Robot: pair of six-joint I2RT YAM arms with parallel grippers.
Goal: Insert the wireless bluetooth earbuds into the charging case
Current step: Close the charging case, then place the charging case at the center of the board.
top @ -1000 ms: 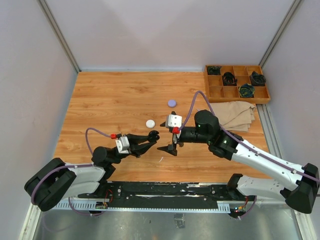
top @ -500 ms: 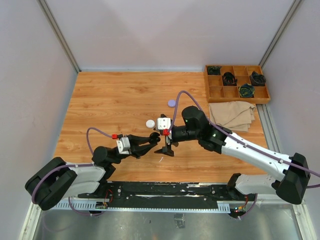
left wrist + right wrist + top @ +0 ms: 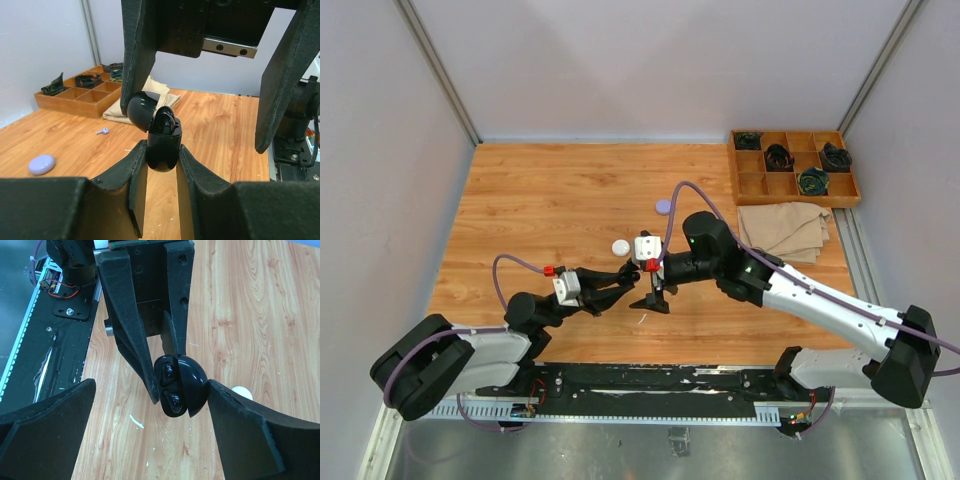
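The left gripper (image 3: 623, 273) is clenched on the base of the black case (image 3: 163, 146), held up near the middle of the overhead frame with its lid (image 3: 142, 111) hinged back. Two black earbuds (image 3: 166, 373) sit in its wells, so this pair looks seated. The right gripper (image 3: 654, 300) hangs released, its fingers spread wide on either side of the case; whether one touches the lid cannot be told. The step in hand seems to be closing the lid: one finger should press gently on the dome's outer face, against a firm left grip so the case does not twist out. At left in the left wrist view lie a shut lilac case (image 3: 41, 164) and a loose lilac bud (image 3: 102, 131). A shut white case (image 3: 242, 391) hides its contents. The tray (image 3: 752, 184) at upper right holds dark coiled bundles in several compartments
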